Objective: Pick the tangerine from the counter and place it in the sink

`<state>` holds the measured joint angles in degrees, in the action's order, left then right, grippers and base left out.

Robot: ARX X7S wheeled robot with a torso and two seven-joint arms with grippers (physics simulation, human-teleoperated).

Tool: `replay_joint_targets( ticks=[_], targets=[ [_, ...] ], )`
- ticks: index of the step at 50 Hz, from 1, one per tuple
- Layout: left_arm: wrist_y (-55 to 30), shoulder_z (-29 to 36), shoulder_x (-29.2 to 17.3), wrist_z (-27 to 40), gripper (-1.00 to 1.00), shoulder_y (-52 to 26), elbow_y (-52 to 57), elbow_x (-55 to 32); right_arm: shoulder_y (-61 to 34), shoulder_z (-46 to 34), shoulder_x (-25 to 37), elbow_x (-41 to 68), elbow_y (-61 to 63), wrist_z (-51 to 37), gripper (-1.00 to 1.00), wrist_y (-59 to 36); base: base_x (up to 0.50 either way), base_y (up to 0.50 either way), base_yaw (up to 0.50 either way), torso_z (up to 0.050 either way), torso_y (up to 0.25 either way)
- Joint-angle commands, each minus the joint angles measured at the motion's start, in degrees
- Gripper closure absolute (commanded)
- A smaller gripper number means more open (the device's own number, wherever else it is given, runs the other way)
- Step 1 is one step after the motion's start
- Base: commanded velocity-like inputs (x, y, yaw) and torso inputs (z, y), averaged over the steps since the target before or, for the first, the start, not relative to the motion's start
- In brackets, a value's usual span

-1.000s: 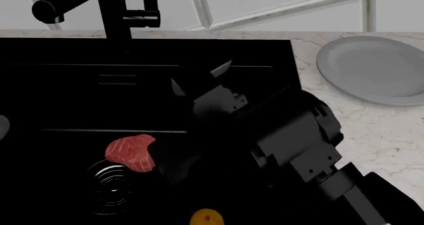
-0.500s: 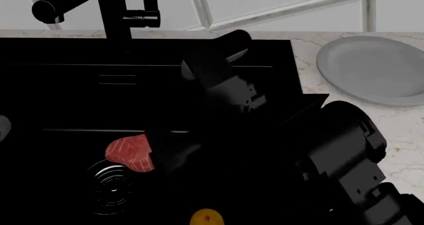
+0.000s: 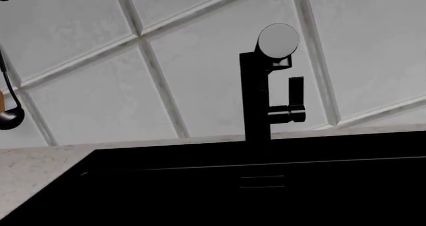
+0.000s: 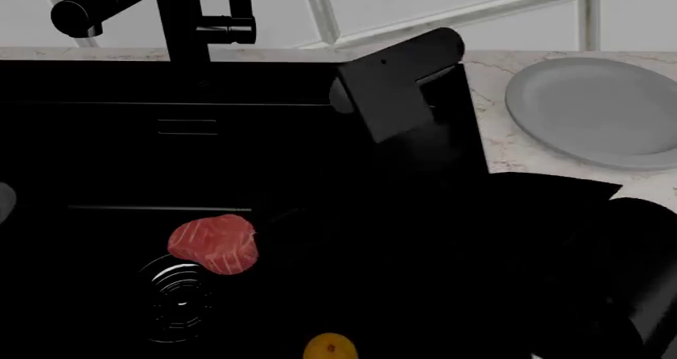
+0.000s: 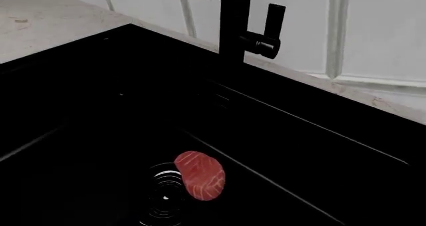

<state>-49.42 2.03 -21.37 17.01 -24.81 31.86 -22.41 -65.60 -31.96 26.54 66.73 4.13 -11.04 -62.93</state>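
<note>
The tangerine (image 4: 330,348), small and yellow-orange, lies free on the floor of the black sink (image 4: 127,153) at the head view's bottom edge. It touches no gripper. My right arm (image 4: 402,97) is a black mass over the sink's right side, with its end raised near the right rear corner. Its jaws do not show against the black. The right wrist view looks down into the sink (image 5: 100,86) and shows no fingers and no tangerine. The left wrist view shows the sink's rear wall (image 3: 266,186), the counter (image 3: 33,166) and no jaws.
A red white-streaked meat piece (image 4: 215,244) lies beside the ringed drain (image 4: 180,299); both also show in the right wrist view, the meat (image 5: 199,175) and the drain (image 5: 163,201). A black faucet (image 4: 185,18) stands behind the sink. A grey plate (image 4: 598,109) sits on the marbled counter (image 4: 529,161).
My right arm has swung up and to the right, from over the sink's middle toward its right rear corner. The meat piece is now fully uncovered. The tangerine has not moved.
</note>
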Motion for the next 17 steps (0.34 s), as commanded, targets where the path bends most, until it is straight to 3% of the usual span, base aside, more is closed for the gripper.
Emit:
replay_joint_targets(
  ticks=[1,17],
  targets=[
    [0.22,0.09,-0.08,0.13,-1.00,0.12,-0.13,-0.14,3.52,5.94,4.00,5.83,8.94,-6.09,-1.00,-0.03,0.00,0.00,0.00,0.000,0.000],
    [-0.18,0.17,-0.38,0.48,-1.00,0.03,0.53,-0.46,11.93,13.81,10.61,14.52,22.66,-15.77,-1.00,1.93,0.00,0.00,0.00,0.000,0.000]
  ],
)
